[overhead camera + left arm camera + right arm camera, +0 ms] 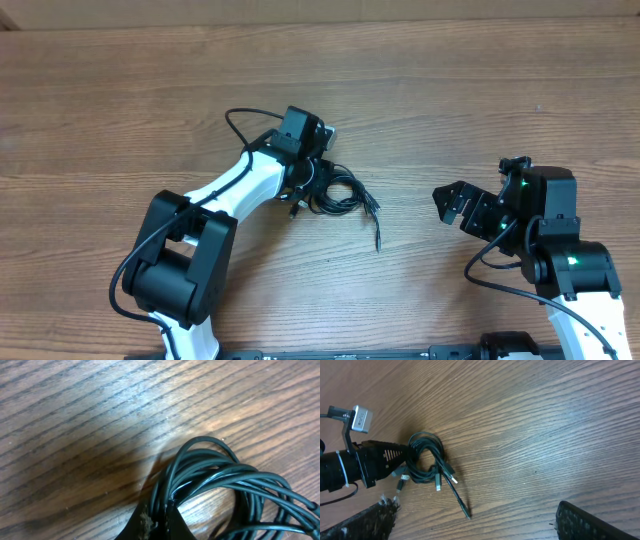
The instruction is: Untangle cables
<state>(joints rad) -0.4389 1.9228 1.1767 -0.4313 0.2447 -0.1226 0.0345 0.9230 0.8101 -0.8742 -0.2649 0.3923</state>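
The cables (342, 194) lie as one tangled coil of thin black cords on the wooden table, with a loose end (377, 238) trailing toward the front. My left gripper (308, 190) is at the coil's left edge. In the left wrist view the left gripper (161, 511) is shut on a few strands of the cables (215, 472). From the right wrist the cables (426, 456) show silver-tipped plugs (438, 485) and a long straight end (462, 504). My right gripper (448, 206) stands open to the right of the coil, well apart from it, with nothing between its fingers (592, 522).
Bare wood-grain table (480, 90) surrounds the coil except at its left edge, where my left gripper is. The left arm's white links (235, 190) and its own thick black cable (240, 120) reach in from the lower left. The right arm's base (570, 265) sits at the lower right.
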